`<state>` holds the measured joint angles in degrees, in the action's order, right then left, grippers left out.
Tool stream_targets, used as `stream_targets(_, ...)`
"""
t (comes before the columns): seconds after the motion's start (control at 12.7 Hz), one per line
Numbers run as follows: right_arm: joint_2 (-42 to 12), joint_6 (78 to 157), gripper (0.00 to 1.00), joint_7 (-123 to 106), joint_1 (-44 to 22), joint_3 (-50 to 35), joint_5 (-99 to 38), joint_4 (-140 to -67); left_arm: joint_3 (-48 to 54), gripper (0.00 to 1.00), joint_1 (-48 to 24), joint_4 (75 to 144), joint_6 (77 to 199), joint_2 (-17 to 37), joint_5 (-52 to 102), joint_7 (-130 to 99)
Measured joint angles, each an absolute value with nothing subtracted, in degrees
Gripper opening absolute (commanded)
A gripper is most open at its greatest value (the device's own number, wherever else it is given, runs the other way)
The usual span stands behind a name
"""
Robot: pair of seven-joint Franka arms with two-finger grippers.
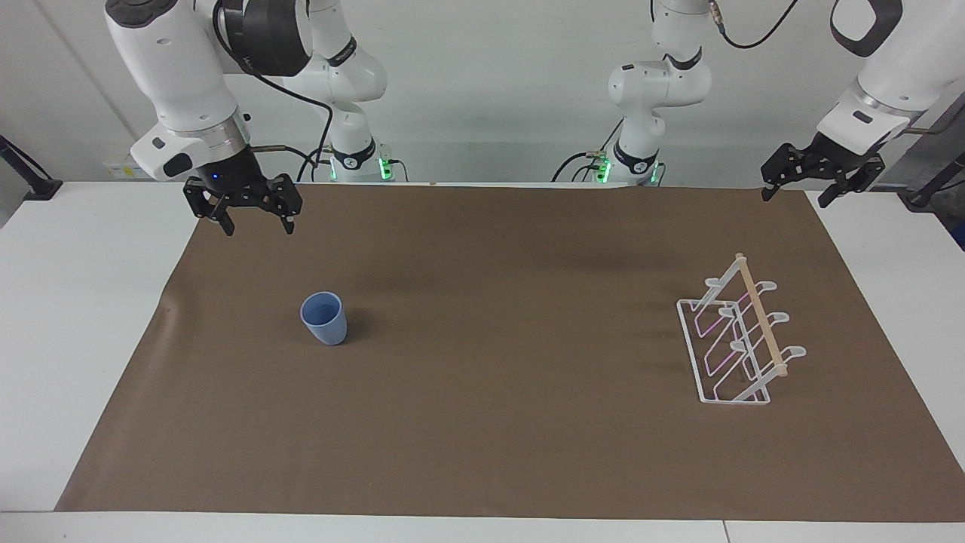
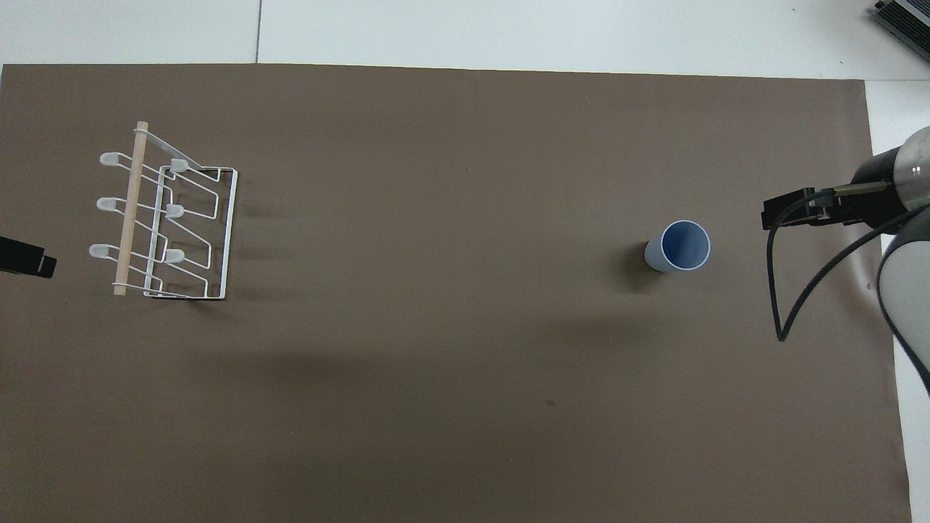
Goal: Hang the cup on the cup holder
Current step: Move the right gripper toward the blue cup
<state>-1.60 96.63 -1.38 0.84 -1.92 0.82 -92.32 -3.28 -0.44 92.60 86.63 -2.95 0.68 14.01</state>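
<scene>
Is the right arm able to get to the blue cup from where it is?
Probably yes. The open right gripper hangs above the brown mat at the same end as the upright cup, and nothing stands between them.

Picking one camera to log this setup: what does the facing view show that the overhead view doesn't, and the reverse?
Only the facing view shows both grippers whole, with the open right gripper and open left gripper raised near the robots' edge of the brown mat. Only the overhead view looks straight into the cup and shows the cup holder with its prongs and wooden dowel laid out in plan. Both show the cup upright toward the right arm's end, the holder empty toward the left arm's end.
</scene>
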Motion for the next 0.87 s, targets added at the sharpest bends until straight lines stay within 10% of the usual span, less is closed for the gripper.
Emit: stream_targets(0.87, 0.39, 103.07, 1.00, -2.48, 0.99, -1.84, 0.82, -99.23, -3.28, 1.00, -0.44, 92.60, 86.63, -2.95, 0.68, 14.00)
